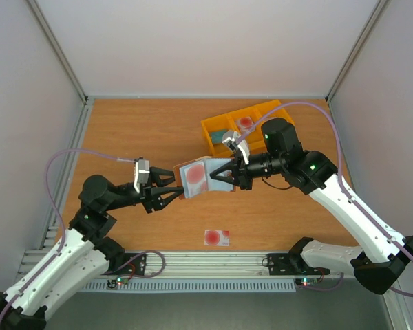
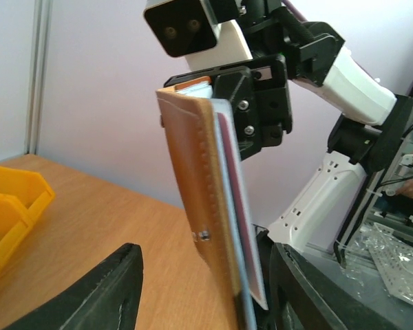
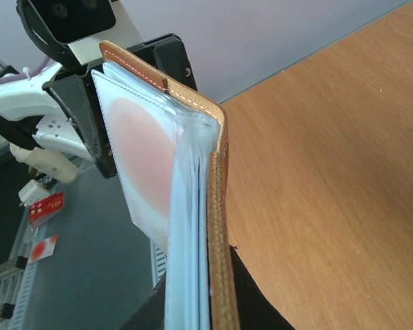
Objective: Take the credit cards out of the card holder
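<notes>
Right tool (image 1: pixel 228 173): closed hard on the card holder (image 1: pixel 201 175), pinching the edge that faces the right arm and carrying the whole thing clear of the table (image 1: pixel 138 130). Left tool (image 1: pixel 173 185): jaws apart, straddling the holder's opposite edge. From the left wrist, bare space shows between one finger (image 2: pixel 103 289) and the leather, so no clamp there; whether the other finger touches, cannot tell. The holder hangs spread open between the two tools, its long axis running from one tool to the other, leather back turned one way, pale lining the other. One credit card (image 3: pixel 141 151), pale face with a red spot, sits in a clear sleeve on the half of the holder nearest the left tool. It lies flat against the lining, and its outer edge points at that tool. Judgement: the left arm is the nearer one, and the draw would go along the holder's long axis, away from the right tool's grip. Further out, a loose card (image 1: pixel 217 237) lies on the table, on the near side of the holder toward the arm bases. A yellow bin (image 1: pixel 217 130) stands beyond the holder on the right arm's side, with another spotted card (image 1: pixel 245 124) in it. At least one card left to pull.
</notes>
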Available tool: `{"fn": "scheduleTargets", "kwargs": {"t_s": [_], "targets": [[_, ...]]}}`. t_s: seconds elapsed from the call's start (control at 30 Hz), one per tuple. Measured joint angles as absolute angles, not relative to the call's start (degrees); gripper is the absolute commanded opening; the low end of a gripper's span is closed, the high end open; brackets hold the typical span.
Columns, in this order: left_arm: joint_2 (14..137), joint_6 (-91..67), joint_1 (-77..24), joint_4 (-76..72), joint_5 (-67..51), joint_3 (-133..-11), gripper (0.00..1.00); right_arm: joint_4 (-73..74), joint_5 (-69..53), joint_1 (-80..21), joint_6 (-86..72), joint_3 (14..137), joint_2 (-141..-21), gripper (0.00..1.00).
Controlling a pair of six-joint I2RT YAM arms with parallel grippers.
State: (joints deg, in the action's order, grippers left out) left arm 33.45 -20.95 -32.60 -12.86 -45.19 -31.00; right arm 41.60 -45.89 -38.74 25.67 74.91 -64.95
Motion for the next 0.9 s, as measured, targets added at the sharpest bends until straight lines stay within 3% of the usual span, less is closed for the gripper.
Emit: {"fn": "scheduleTargets", "kwargs": {"t_s": [0.07, 0.23, 0.47, 0.6, 0.67, 0.73, 0.8, 0.9], "targets": [[34.1, -21.0, -32.6, -12.8, -44.3, -31.0, 0.5, 41.6, -45.9, -38.7, 25.4, 74.9, -64.9, 0.01], [34.9, -20.8, -33.1, -12.6, -42.1, -31.0, 0.36, 41.6, -46.1, -38.7, 24.9, 74.9, -64.9, 0.01], [35.0, -20.6, -33.3, -12.5, -41.0, -31.0, 0.32, 41.4, -46.3, -39.2, 24.5, 75.0, -65.1, 0.01], [35.2, -20.3, -33.5, -12.4, -40.4, -31.0, 0.38, 41.0, -46.2, -40.7, 24.4, 75.2, -66.4, 0.01], [35.4, -20.0, -33.8, -12.3, -40.2, -31.0, 0.34, 40.5, -46.0, -41.8, 24.4, 75.6, -67.4, 0.01], [35.4, -19.9, -34.0, -12.2, -40.2, -31.0, 0.18, 39.7, -45.9, -42.7, 24.4, 75.9, -68.3, 0.01], [35.3, -20.2, -34.2, -11.9, -40.1, -31.0, 0.02, 39.2, -45.8, -43.1, 24.4, 76.0, -69.1, 0.09], [34.8, -19.2, -34.2, -10.7, -39.6, -31.0, 0.0, 38.9, -44.9, -43.1, 24.6, 76.0, -70.1, 0.35]]}}
